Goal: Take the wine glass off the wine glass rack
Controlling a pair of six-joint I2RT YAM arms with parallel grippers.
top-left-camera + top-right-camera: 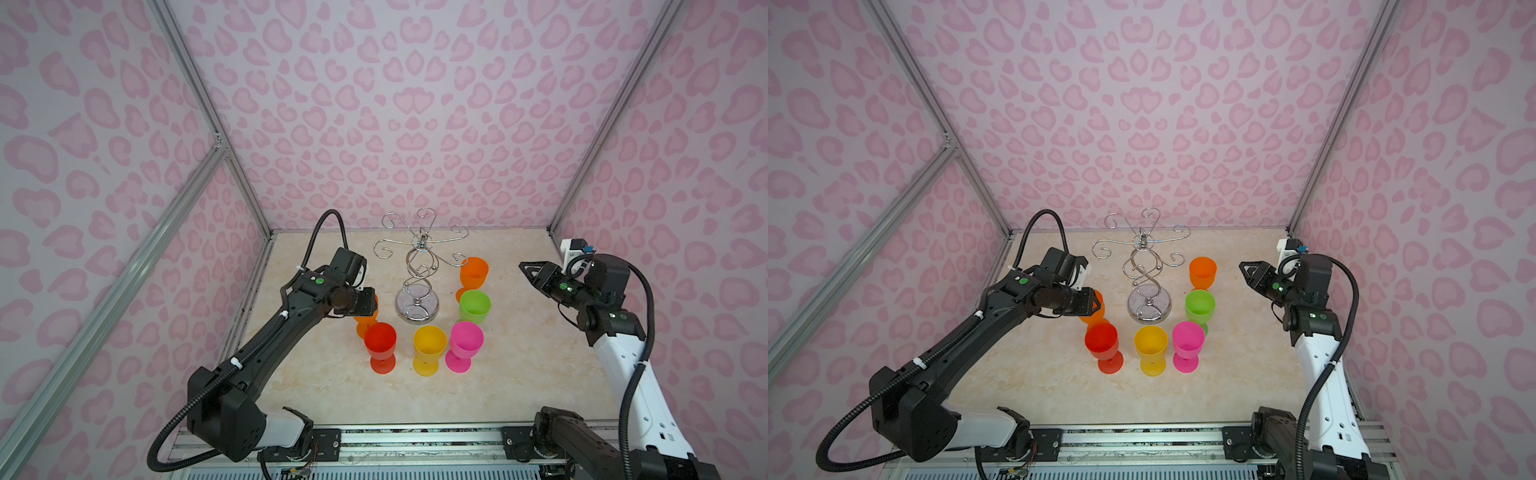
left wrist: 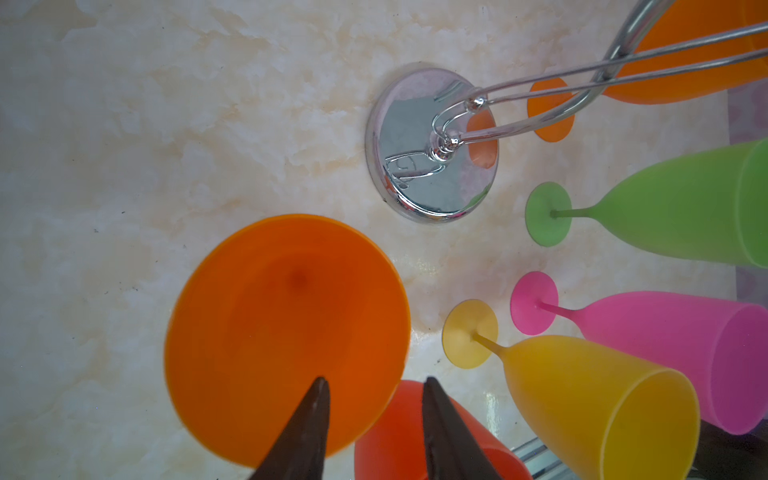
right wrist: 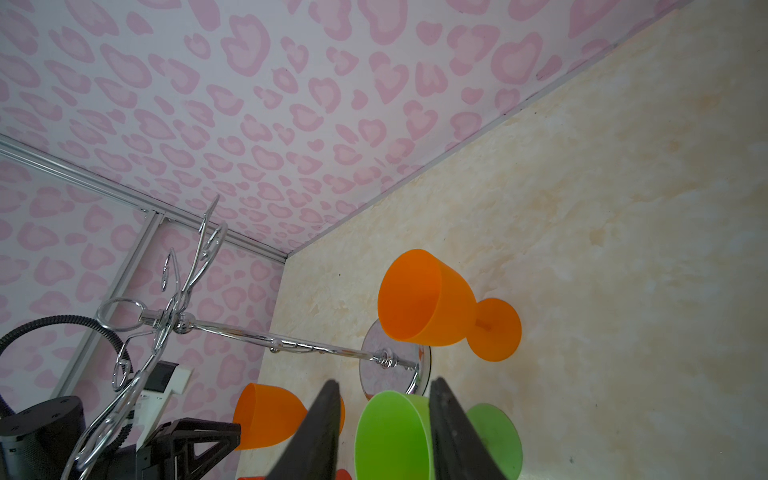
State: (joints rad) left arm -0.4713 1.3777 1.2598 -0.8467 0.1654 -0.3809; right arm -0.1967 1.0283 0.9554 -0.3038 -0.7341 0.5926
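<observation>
**Left wrist view: pincer parted astride a glass already set down**

Left wrist view shows the left pincer moderately parted. One finger is over the bowl of the orange wine glass and one is outside its rim, so the wall sits between them and is not visibly pinched. That glass stands upright on the surface at 9 o'clock of the wine glass rack, whose hooks are all bare in both top views.

I judge the step to be the letting-go after set-down. The next move calls for a straight lift clear of the rim, then a retreat toward 8 o'clock, where the surface lies bare. The tight spots are the red glass, just beside at 7 o'clock, and the rack's curled arms overhead. The right pincer, partly parted and empty, hangs well apart between 2 and 3 o'clock.
</observation>
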